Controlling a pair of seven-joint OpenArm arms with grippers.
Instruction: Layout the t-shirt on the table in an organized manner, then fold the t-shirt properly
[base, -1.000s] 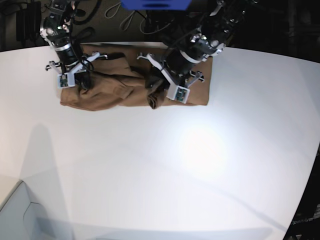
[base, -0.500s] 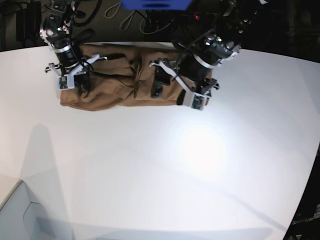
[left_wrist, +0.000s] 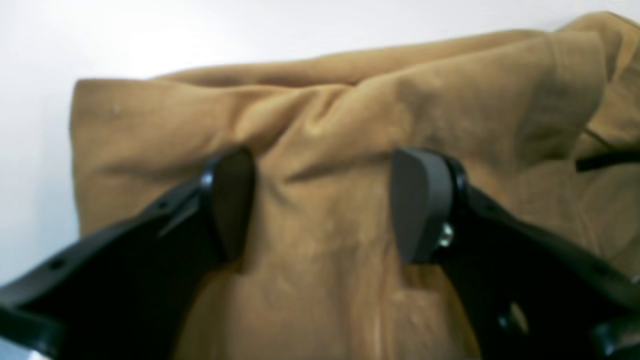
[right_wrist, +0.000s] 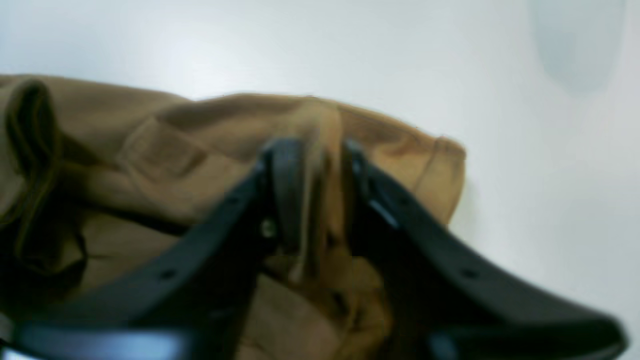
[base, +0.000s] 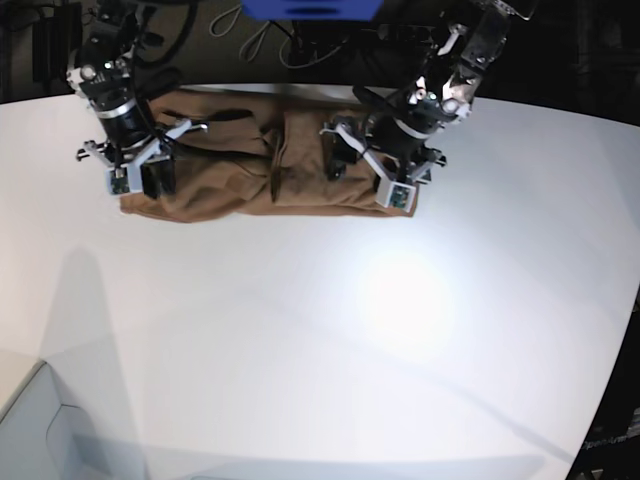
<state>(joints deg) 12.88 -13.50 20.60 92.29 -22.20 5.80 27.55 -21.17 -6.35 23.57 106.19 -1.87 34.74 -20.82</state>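
- I can read no brand, label or writing anywhere; the wrist views are soft and the base view is too small for print.
- The shirt lies as a long folded band on the far side of the table, near its far edge, with creases bunched at its middle.
- My left fingers stand wide apart over the shirt, at the band's end on the right of the base view. Nothing is between them; both pads hover close to the cloth, and I cannot tell whether they touch it.
- In the left wrist view a ridge of cloth runs between the two pads, and the band's corner shows against the table.
- My right fingers are narrow, with a thin upright pleat of the shirt standing between them. The blur hides whether the pads press that pleat or only flank it.
- In the base view the right fingers are at the band's other end, visible beside the wrist housing.
- The left fingers are partly hidden by the arm there.
- The shirt's neck and sleeves are folded out of sight.
- A pale box corner is cut off at the near edge of the base view.
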